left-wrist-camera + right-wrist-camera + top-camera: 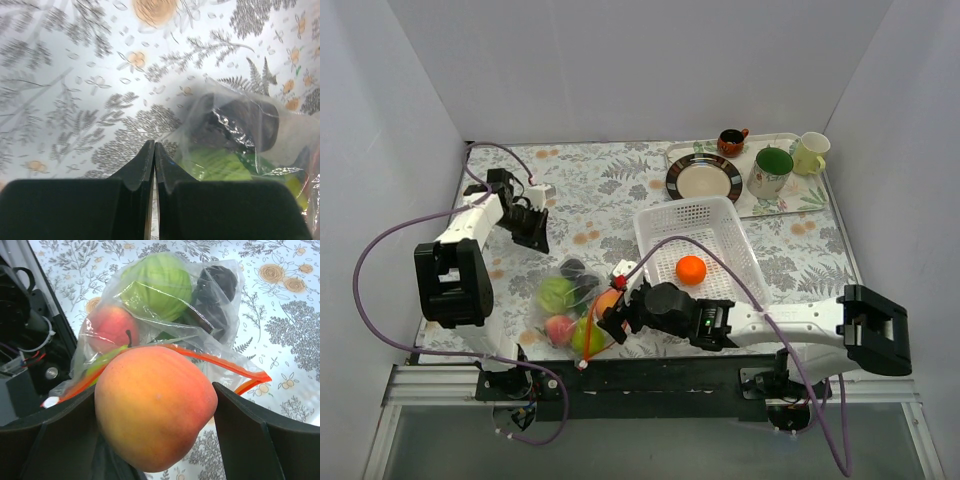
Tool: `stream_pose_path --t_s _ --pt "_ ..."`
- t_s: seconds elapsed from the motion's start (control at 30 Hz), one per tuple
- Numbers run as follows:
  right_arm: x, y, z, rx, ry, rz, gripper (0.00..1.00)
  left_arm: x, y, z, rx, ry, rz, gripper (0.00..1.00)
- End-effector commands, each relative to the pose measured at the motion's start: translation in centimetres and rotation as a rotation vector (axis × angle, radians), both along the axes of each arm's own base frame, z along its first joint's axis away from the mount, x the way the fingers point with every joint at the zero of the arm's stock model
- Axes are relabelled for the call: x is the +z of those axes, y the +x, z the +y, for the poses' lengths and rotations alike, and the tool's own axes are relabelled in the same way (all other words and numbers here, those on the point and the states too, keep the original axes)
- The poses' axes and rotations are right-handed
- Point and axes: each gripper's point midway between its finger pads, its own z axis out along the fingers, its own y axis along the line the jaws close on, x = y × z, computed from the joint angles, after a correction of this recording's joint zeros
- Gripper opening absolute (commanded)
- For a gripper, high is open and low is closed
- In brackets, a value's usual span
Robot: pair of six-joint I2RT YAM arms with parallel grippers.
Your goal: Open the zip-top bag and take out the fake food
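Right gripper [155,390] jaws wide apart, clamped on 1 peach [150,410], orange-pink, filling the gap between both fingers [265,440]. In the top view the peach [608,300] sits at the bag's right edge, just outside the zip strip.

Left gripper [154,146] jaws pressed together, holding nothing, fingertips over the floral table [75,100], just beside the bag's far corner; cannot tell if they touch the film.

The zip-top bag [570,305] lies flat at the near-left of the table, between the 2 arms. Long axis runs roughly far to near. The orange-red zip strip [215,362] is on the right side, facing the right gripper, and gapes open behind the peach.

Fake food count:
- in bag: 2 lime-green apples [556,293], 1 pink-red fruit [112,327], dark purple-black piece [217,282] at the far end; cannot tell if that is 1 or 2
- in gripper: 1 peach
- in basket: 1 orange ball [691,269]

1 white mesh basket [665,235] right of the bag, near it. Far right: 1 tray [790,205] carrying 1 dark-rimmed plate [704,177], 1 green mug [770,172], 1 yellow cup [810,152], 1 small brown cup [731,141].
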Motion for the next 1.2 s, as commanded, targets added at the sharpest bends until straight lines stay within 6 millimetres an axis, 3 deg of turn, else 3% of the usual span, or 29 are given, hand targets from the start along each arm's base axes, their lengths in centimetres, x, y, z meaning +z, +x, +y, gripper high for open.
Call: stream_pose_path --t_s 0.0,0.07,0.1,0.2,0.23,0.27,0.33,0.4,0.43,0.47,0.5,0.53,0.6,0.7,0.8,0.83,0.9,1.0,1.1,1.17 --pt "0.3 -0.9 -2.0 -0.012 0.000 0.071 0.61 2.8 3.1 0.7 0.034 0.010 -0.095 0.00" --pt "0.5 -0.2 -4.0 -0.086 -0.042 0.067 0.55 3.2 3.6 0.7 0.040 0.012 -0.107 0.00" --pt "1.1 1.6 -5.6 -0.204 -0.058 0.030 0.51 3.4 3.8 0.9 0.045 0.019 -0.113 0.00" --pt "3.2 4.2 -9.6 -0.377 -0.031 -0.025 0.43 3.6 4.1 0.5 0.049 -0.003 -0.111 0.00" --pt "2.7 5.4 -11.6 -0.460 -0.055 -0.046 0.40 3.9 3.9 0.2 0.052 -0.019 -0.097 0.00" --pt "3.7 6.9 -13.3 -0.526 -0.020 -0.047 0.38 3.8 3.6 0.0 0.048 -0.032 -0.080 0.00" --pt "3.9 9.1 -15.6 -0.601 -0.005 -0.032 0.36 4.4 2.7 -0.6 0.037 -0.067 -0.055 0.00" --pt "3.4 9.8 -16.3 -0.603 -0.028 -0.015 0.37 5.1 1.5 -1.0 0.017 -0.085 -0.048 0.02" --pt "3.3 10.5 -16.6 -0.611 -0.044 -0.013 0.45 4.6 -0.2 -1.3 0.009 -0.099 0.002 0.11" --pt "3.3 10.6 -16.5 -0.601 -0.061 -0.015 0.85 4.3 -1.0 -1.3 -0.011 -0.097 0.014 0.27" --pt "3.0 10.4 -16.5 -0.588 -0.092 -0.009 0.98 4.0 -1.9 -1.2 -0.020 -0.092 0.025 0.45" --pt "2.6 10.4 -16.2 -0.569 -0.128 -0.011 0.98 3.8 -2.9 -1.0 -0.026 -0.072 0.024 0.50" --pt "3.7 9.9 -14.9 -0.508 -0.111 -0.007 0.98 2.1 -5.1 -0.7 -0.051 -0.051 0.062 0.56" --pt "4.9 8.4 -13.3 -0.423 -0.110 -0.055 0.98 1.1 -7.4 -0.6 -0.083 -0.046 0.110 0.51" --pt "5.3 5.5 -11.2 -0.318 -0.115 -0.097 0.98 0.7 -8.2 -0.8 -0.089 -0.057 0.116 0.51" --pt "5.1 3.8 -9.8 -0.254 -0.110 -0.104 0.98 0.6 -8.3 -0.9 -0.090 -0.055 0.113 0.52" --pt "4.3 2.1 -8.6 -0.201 -0.125 -0.115 0.98 -0.1 -8.5 -1.0 -0.085 -0.054 0.127 0.51" --pt "2.6 -1.7 -5.9 -0.067 -0.145 -0.132 0.98 -0.8 -8.6 -1.4 -0.077 -0.059 0.148 0.42" --pt "-0.4 -3.4 -4.5 -0.010 -0.201 -0.100 0.92 -1.2 -8.1 -1.7 -0.083 -0.037 0.128 0.25" --pt "-1.4 -3.8 -4.1 0.003 -0.209 -0.089 0.88 -1.3 -7.6 -1.7 -0.074 -0.032 0.122 0.15"
